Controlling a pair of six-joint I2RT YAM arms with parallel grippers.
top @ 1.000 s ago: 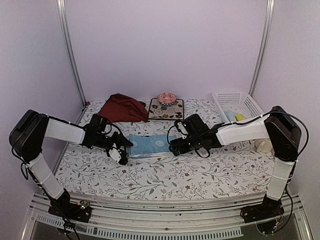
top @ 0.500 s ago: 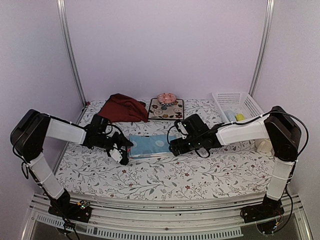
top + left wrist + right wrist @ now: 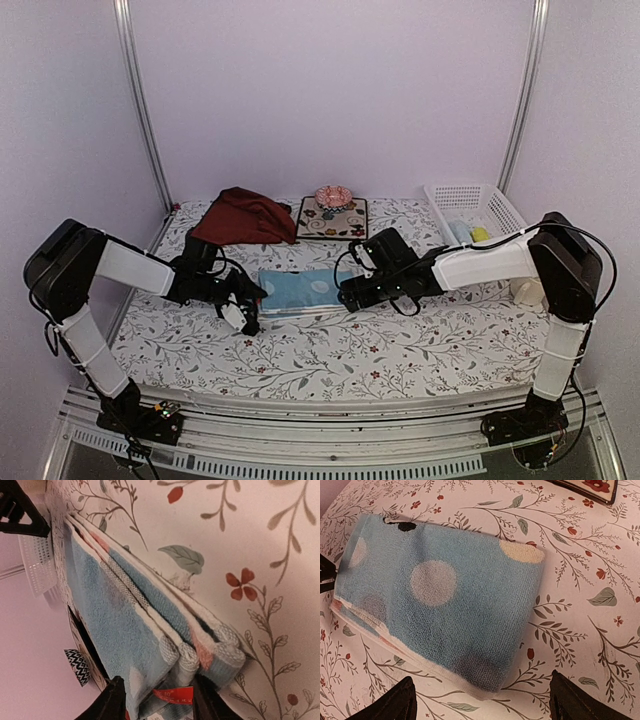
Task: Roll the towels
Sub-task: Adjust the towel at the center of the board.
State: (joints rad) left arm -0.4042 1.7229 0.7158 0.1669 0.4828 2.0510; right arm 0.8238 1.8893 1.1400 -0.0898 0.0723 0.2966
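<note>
The light blue towel (image 3: 300,292) with white dots lies folded flat mid-table. In the left wrist view its stacked folded edges (image 3: 150,620) and a red label (image 3: 172,695) sit between my left gripper's (image 3: 160,705) two fingers, which are open and straddle the towel's left end. My left gripper also shows in the top view (image 3: 245,312). My right gripper (image 3: 350,292) is wide open just above the towel's right end (image 3: 450,595), its fingertips (image 3: 395,700) apart on either side of a corner. The dark red towel (image 3: 245,217) lies bunched at the back left.
A square dark-edged floral mat (image 3: 332,220) with a pink object (image 3: 333,196) on it sits at the back centre. A white basket (image 3: 475,210) at the back right holds small yellow (image 3: 481,234) and pale blue (image 3: 462,232) towels. A pale object (image 3: 527,290) lies by the right arm.
My left gripper has shifted slightly lower at the towel's left end. The right arm and the towel have not visibly moved.
</note>
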